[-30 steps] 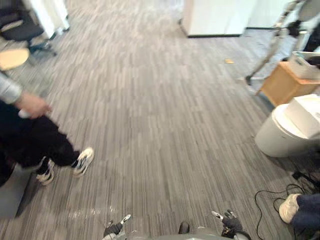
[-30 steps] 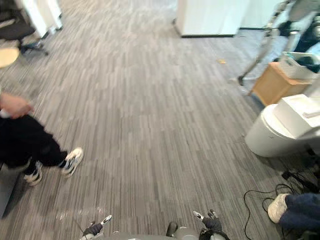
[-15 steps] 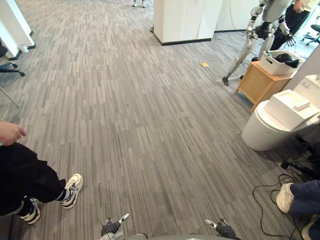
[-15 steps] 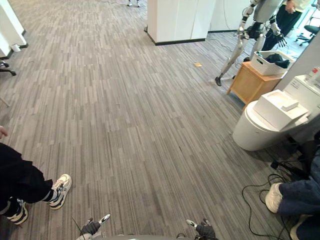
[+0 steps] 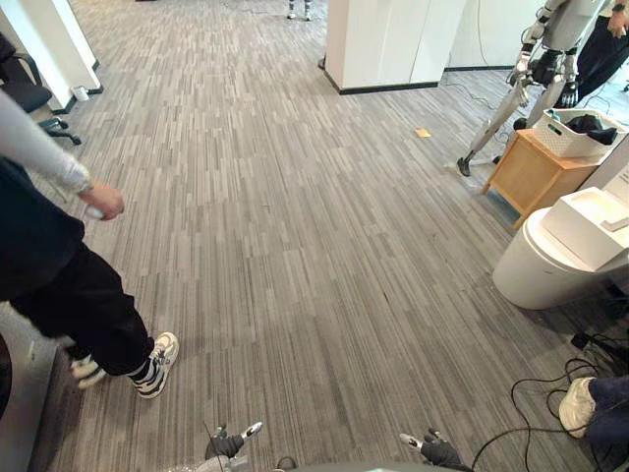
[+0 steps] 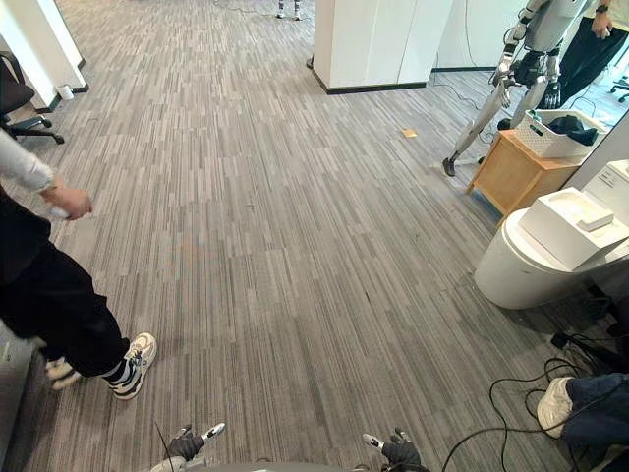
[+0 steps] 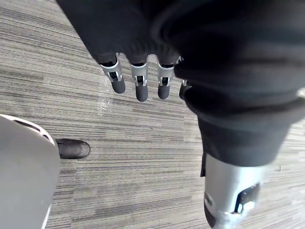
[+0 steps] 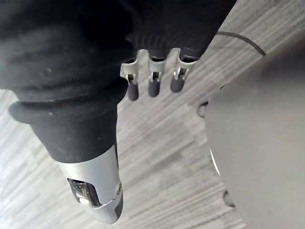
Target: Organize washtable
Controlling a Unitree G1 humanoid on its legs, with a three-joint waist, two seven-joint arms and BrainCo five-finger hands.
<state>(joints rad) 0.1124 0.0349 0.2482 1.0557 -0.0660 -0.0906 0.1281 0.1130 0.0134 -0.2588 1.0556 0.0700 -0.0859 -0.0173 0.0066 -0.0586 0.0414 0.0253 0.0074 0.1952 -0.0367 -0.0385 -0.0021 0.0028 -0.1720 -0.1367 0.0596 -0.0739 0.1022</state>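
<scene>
Nothing organised yet, I reckon: left hand [image 5: 228, 445] & right hand [image 5: 436, 449], bottom of frame, hang straight-fingered, empty; white fixture [image 5: 550, 265] mid right, well apart.

A grey striped carpet floor [image 6: 295, 246] stretched away from the viewer. At the left stood a person [image 6: 44, 295] in dark trousers and white trainers. At the right sat a white toilet [image 6: 531, 261], and beyond it a wooden cabinet [image 6: 506, 177] carried a white basket [image 6: 550, 146], with another humanoid robot [image 6: 516, 64] standing just behind. The left hand [image 6: 187, 447] and right hand [image 6: 398, 452] showed at the bottom edge.
</scene>
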